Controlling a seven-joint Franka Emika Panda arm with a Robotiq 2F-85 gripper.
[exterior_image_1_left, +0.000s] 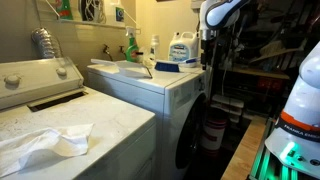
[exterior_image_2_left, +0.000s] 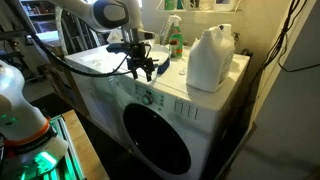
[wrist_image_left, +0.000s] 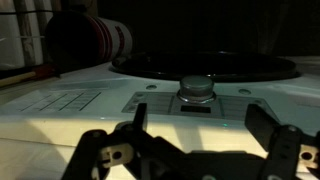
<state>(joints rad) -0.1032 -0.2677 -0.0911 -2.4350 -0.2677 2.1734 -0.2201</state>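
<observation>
**A:** What is being shown closest to the lens?

**B:** In the wrist view, the end effector (wrist_image_left: 196, 112) is being seen at the bottom of the frame. Its fingers (wrist_image_left: 138, 120) are being held wide apart, and nothing is being gripped between them.

**A:** And what is being faced?

**B:** A round knob (wrist_image_left: 197, 88) is being framed straight ahead of the open gap, just beyond the fingertips, and is not being touched. It is being carried by the control panel (wrist_image_left: 70, 100) along the front edge of the washer's surface (exterior_image_2_left: 100, 62), about midway along that edge.

**A:** Is the same being shown from outside?

**B:** In an exterior view the end effector (exterior_image_2_left: 146, 69) is being held just above that front edge. A white detergent jug (exterior_image_2_left: 210, 58) is being borne at the corner of the surface by the wall. A green spray bottle (exterior_image_2_left: 174, 42) is being borne at the back edge. In an exterior view a white cloth (exterior_image_1_left: 45, 145) is being carried by the neighbouring machine (exterior_image_1_left: 110, 125), well apart.
</observation>
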